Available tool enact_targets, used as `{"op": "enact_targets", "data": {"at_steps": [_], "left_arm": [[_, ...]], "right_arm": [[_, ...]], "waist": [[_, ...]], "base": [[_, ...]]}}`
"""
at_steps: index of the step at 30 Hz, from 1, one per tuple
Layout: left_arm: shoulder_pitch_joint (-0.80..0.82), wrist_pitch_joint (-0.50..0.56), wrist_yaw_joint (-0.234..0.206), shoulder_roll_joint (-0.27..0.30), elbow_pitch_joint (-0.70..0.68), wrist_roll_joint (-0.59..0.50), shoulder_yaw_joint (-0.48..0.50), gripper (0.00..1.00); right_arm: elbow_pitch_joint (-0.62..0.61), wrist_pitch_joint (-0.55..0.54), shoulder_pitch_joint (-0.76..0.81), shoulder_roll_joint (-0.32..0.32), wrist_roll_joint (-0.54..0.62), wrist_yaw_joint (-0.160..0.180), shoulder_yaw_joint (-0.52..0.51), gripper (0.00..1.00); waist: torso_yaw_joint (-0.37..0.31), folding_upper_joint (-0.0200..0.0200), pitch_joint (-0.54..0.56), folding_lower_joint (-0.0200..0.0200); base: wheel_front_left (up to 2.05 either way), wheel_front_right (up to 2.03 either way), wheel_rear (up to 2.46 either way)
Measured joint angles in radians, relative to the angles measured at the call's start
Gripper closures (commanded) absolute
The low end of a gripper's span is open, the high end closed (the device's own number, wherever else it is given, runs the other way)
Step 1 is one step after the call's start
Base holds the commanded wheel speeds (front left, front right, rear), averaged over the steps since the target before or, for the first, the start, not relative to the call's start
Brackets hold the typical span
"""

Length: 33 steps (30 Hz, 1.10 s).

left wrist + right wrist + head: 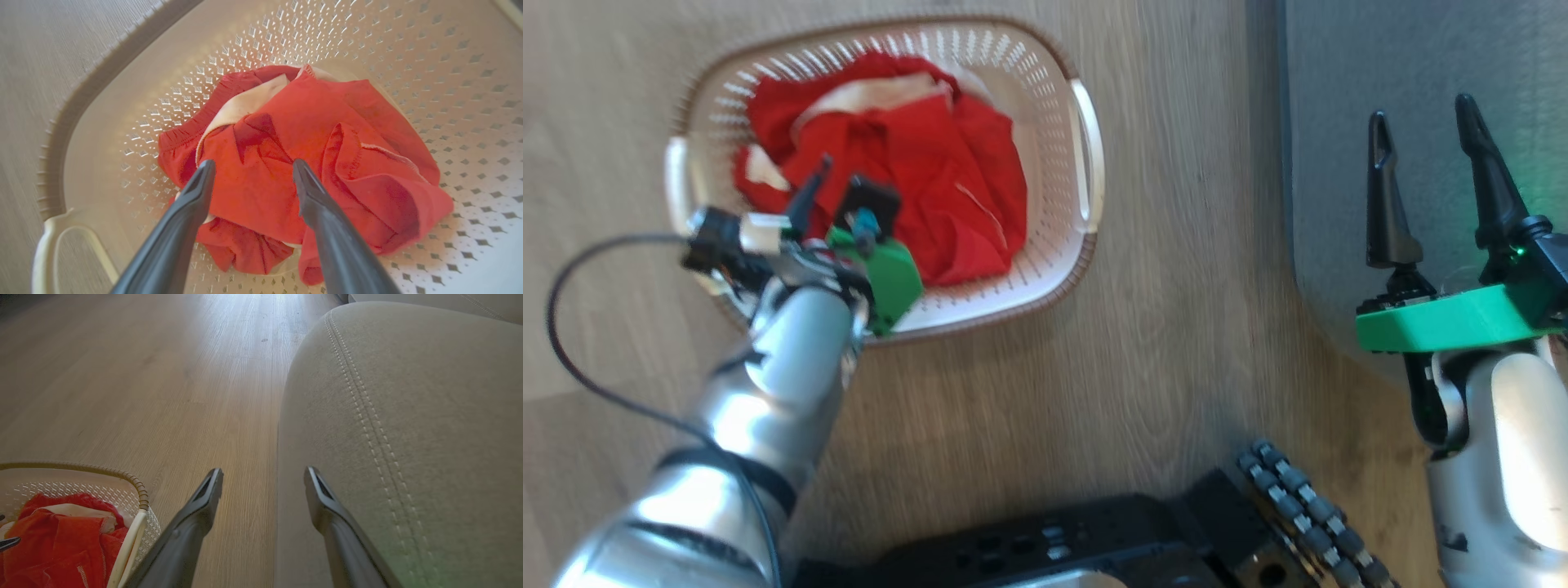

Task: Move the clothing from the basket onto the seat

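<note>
With left gripper [253,163] spread wide and empty over the red clothing [347,122] heaped in the basket [135,61] just below its tips, lower straight, pinch a thick middle fold, lift well clear, then carry to the seat [408,396] by the wide-open right gripper [263,471].

Red cloth clothing [286,171], perforated plastic basket [408,61], wood-grain floor [163,384].

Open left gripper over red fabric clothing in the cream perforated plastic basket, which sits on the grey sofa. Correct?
No: the cream perforated plastic basket sits on the wooden floor beside the grey fabric sofa, per the head view. The rest holds.
</note>
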State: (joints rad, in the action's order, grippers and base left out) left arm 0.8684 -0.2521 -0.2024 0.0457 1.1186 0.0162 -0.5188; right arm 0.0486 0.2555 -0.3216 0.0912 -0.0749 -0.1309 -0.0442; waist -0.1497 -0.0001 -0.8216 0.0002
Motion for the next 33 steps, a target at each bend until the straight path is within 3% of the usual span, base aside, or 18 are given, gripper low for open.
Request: {"op": "enact_targets", "data": {"at_steps": [6,12,15,20,30,31,32,33], "left_arm": [[0.134,0.000,-0.042,0.011,0.106,0.014,0.024,0.00],[0.182,0.054,-0.053,0.027,0.159,0.014,0.023,0.00],[0.187,0.108,-0.020,0.033,0.165,0.002,-0.005,0.00],[0.210,0.227,0.090,0.043,0.173,-0.072,-0.102,0.00],[0.216,0.344,0.172,0.028,0.178,-0.025,-0.102,0.00],[0.216,0.350,0.178,0.026,0.178,-0.022,-0.100,0.29],[0.216,0.355,0.183,0.024,0.178,-0.014,-0.096,0.85],[0.216,0.357,0.182,0.023,0.178,-0.002,-0.092,1.00]], "right_arm": [[-0.019,0.002,-0.037,-0.013,-0.021,0.000,0.064,0.00],[-0.045,0.008,-0.057,-0.024,-0.041,0.001,0.123,0.00],[-0.047,0.008,-0.056,-0.028,-0.055,0.000,0.145,0.00],[-0.061,0.008,-0.056,-0.032,-0.058,0.000,0.153,0.00],[-0.098,0.008,-0.029,-0.034,-0.066,0.000,0.156,0.00],[-0.098,0.008,-0.027,-0.033,-0.063,0.000,0.159,0.00],[-0.098,0.008,-0.025,-0.033,-0.057,0.000,0.162,0.00],[-0.098,0.008,-0.022,-0.033,-0.057,0.000,0.163,0.00]], "waist": [[-0.037,0.0001,-0.108,0.0000],[-0.073,0.0001,-0.159,-0.0001],[-0.094,0.0001,-0.173,-0.0002],[-0.111,0.0001,-0.190,-0.0002],[-0.111,0.0001,-0.211,-0.0001],[-0.110,0.0001,-0.212,-0.0001],[-0.109,0.0001,-0.212,-0.0001],[-0.108,0.0001,-0.211,-0.0001]], "base": [[0.00,0.00,0.00],[0.00,0.00,0.00],[0.00,0.00,0.00],[0.00,0.00,0.00],[0.00,0.00,0.00],[0.00,0.00,0.00],[0.00,0.00,0.00],[0.00,0.00,0.00]]}}
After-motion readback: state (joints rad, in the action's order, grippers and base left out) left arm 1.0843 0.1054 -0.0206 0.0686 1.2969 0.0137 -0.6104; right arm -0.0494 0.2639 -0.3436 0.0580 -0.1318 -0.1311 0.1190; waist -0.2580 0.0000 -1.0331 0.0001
